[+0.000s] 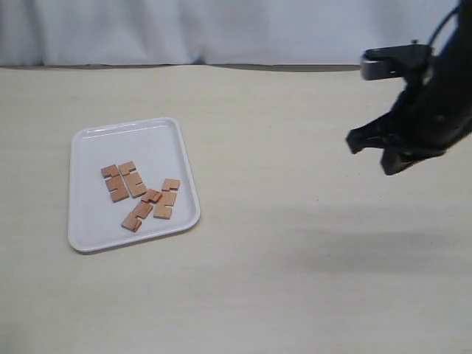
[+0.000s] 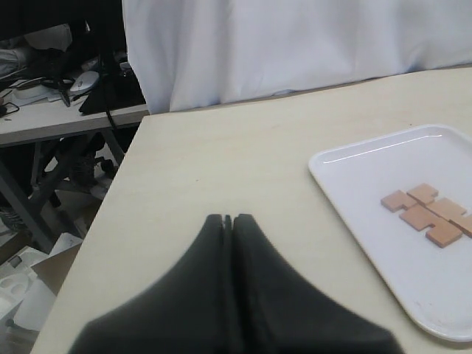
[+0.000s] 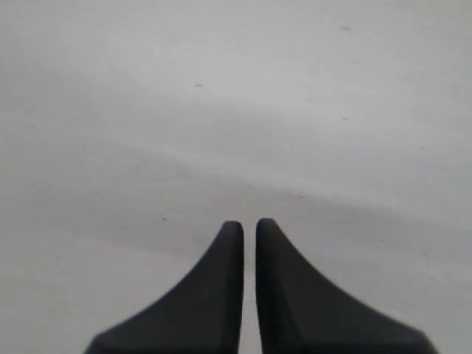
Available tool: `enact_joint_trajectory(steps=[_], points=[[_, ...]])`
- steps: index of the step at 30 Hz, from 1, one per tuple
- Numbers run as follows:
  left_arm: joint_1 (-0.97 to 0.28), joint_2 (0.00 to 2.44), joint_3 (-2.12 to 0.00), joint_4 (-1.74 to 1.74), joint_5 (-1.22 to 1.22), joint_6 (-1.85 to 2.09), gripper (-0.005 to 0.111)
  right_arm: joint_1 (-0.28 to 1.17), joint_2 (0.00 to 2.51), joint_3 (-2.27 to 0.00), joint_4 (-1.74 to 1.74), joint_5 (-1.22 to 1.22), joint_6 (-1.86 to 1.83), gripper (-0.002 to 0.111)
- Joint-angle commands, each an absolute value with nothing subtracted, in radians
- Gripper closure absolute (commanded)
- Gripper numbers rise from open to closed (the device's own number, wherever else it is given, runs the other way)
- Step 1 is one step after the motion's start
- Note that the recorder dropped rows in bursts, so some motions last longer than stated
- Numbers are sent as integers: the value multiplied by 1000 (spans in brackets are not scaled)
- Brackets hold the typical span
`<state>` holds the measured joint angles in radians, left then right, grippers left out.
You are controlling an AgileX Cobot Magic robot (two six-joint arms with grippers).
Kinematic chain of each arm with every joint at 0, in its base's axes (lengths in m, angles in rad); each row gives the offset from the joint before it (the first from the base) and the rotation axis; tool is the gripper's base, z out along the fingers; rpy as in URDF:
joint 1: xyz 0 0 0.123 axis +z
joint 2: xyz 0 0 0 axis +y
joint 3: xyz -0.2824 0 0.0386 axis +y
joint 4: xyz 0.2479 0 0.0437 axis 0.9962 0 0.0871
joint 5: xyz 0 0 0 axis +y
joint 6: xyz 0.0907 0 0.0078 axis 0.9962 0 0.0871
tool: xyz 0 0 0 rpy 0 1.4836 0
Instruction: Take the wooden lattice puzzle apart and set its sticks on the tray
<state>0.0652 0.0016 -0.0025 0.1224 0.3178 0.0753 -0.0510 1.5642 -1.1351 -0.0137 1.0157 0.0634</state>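
The white tray [image 1: 151,144] lies on the left of the tan table. Four reddish-brown notched sticks lie flat and apart on it: two side by side [image 1: 114,182] [image 1: 133,179], two nearer the front [image 1: 141,211] [image 1: 167,200]. No assembled lattice puzzle is in view. My right gripper [image 1: 369,151] hangs above the table at the far right, well away from the tray; its fingertips [image 3: 249,223] stand nearly together with nothing between them. My left gripper [image 2: 229,218] is shut and empty over bare table, beside the tray [image 2: 369,169] and its sticks [image 2: 424,214].
A white curtain [image 1: 221,29] runs along the table's far edge. In the left wrist view the table's side edge [image 2: 110,206] drops off toward a cluttered bench and boxes on the floor.
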Motion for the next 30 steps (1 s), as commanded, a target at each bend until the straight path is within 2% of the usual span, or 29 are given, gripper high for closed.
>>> enact_joint_trajectory(steps=[1, 6, 17, 30], points=[[63, 0, 0, 119, 305, 73, 107, -196, 1410, -1019, -57, 894, 56, 102], [63, 0, 0, 119, 305, 73, 107, -289, 1242, -883, -93, 653, 66, 102], [63, 0, 0, 119, 305, 73, 107, -288, 1009, -628, -55, 297, 97, 102], [63, 0, 0, 123, 305, 73, 107, -288, 695, -514, -42, 213, 64, 102]])
